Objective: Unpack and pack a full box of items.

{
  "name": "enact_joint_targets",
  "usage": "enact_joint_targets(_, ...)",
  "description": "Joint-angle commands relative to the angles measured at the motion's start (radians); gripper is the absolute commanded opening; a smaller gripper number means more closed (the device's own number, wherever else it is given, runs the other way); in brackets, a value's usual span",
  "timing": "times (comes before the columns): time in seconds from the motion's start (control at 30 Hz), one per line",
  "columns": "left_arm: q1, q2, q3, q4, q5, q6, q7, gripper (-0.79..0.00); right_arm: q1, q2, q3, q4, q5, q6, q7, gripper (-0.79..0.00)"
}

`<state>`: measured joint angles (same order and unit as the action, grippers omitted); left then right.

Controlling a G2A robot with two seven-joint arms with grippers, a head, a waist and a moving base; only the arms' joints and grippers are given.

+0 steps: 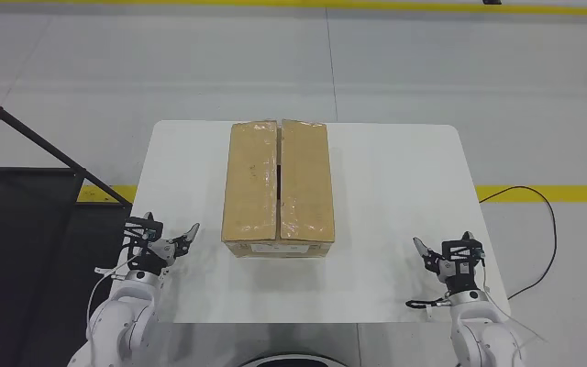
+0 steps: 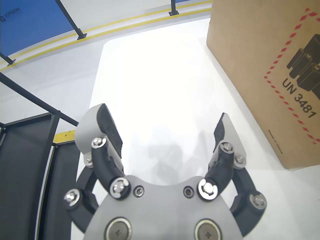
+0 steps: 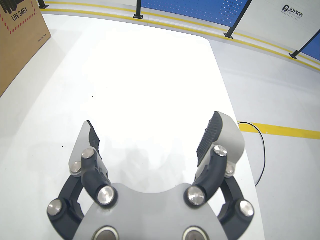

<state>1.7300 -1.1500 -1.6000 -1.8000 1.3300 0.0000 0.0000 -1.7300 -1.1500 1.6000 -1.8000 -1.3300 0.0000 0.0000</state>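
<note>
We see a brown rectangular cardboard box (image 1: 278,188) standing on the white rounded-corner table (image 1: 394,183), about mid-width & closer to the far edge. Its 2 top flaps are shut & meet along a lengthwise ctr seam. In both wrist views the box's side walls carry a red-dashed label w/ black print.

The left gripper (image 1: 170,229) sits over the table's near left corner, near the box's near left corner but not touching it. Its 2 fingers are spread wide w/ bare tabletop btwn the ribbed black pads (image 2: 110,126).

The right gripper (image 1: 445,248) sits over the near right corner, well apart from the box. It's likewise spread wide & holding nothing.

Off the table, a thin black cable (image 1: 541,229) loops on the grey floor to the right, crossing a yellow floor line (image 1: 532,193). A black panel frame (image 1: 37,239) stands to the left
</note>
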Motion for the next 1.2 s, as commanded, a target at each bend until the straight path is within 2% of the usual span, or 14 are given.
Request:
enact_joint_targets(0.0,0.0,0.0,0.0,0.0,0.0,0.0,0.0,-0.001,0.0,0.0,0.0,0.0,0.0,0.0,0.0,0.0)
enact_joint_targets(0.57,-0.001,0.0,0.0,-0.002,-0.005,-0.003,0.004,0.0,0.0,0.0,0.0,0.0,0.0,0.0,0.0,0.0)
enact_joint_targets(0.67,-0.001,-0.001,-0.009,0.007,-0.034,-0.038,0.054,0.0,0.001,0.0,-0.001,-0.005,-0.001,-0.003,-0.006,0.0)
enact_joint_targets(0.93,-0.006,-0.001,-0.021,0.03,-0.076,-0.164,0.179,0.0,-0.043,0.0,-0.006,-0.121,-0.07,-0.056,-0.116,0.0)
enact_joint_targets(1.17,-0.029,-0.008,0.01,0.046,-0.117,-0.179,0.212,0.0,-0.076,-0.004,-0.025,-0.204,-0.144,-0.016,-0.126,0.0)
